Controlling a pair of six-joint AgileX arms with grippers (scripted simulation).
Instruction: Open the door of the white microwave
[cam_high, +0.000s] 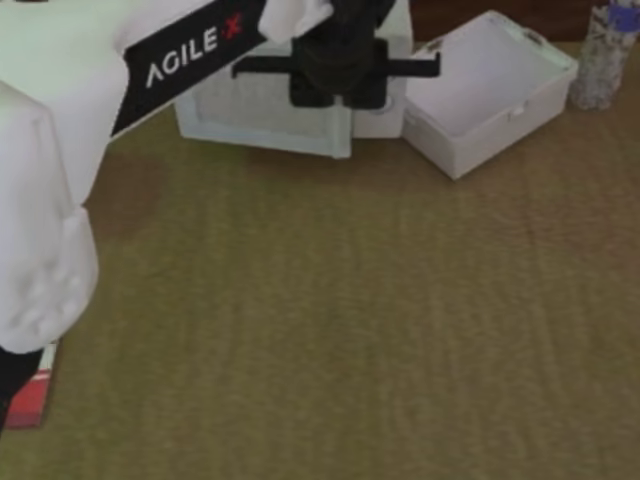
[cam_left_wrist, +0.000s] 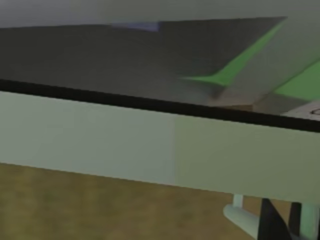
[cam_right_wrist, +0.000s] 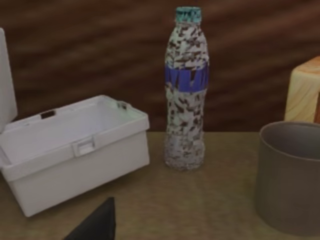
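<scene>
The white microwave (cam_high: 385, 118) stands at the back of the table, largely under my left arm. Its door (cam_high: 262, 112) stands slightly swung out, with the free edge nearer the table's front. My left gripper (cam_high: 340, 85) hangs over the door's free edge. In the left wrist view the door (cam_left_wrist: 150, 145) is a pale band with the dark oven cavity (cam_left_wrist: 125, 60) behind it. My left gripper (cam_left_wrist: 285, 222) is shut on the door's pale bar handle (cam_left_wrist: 245, 216). My right gripper (cam_right_wrist: 97, 225) shows only as a dark tip and is parked out of the top view.
A white lidless bin (cam_high: 490, 90) sits right of the microwave, and a speckled bottle (cam_high: 605, 55) with a blue band stands at the back right. The right wrist view also shows a grey cup (cam_right_wrist: 290, 175) and a wooden block (cam_right_wrist: 305, 90). A red and white object (cam_high: 35, 395) lies front left.
</scene>
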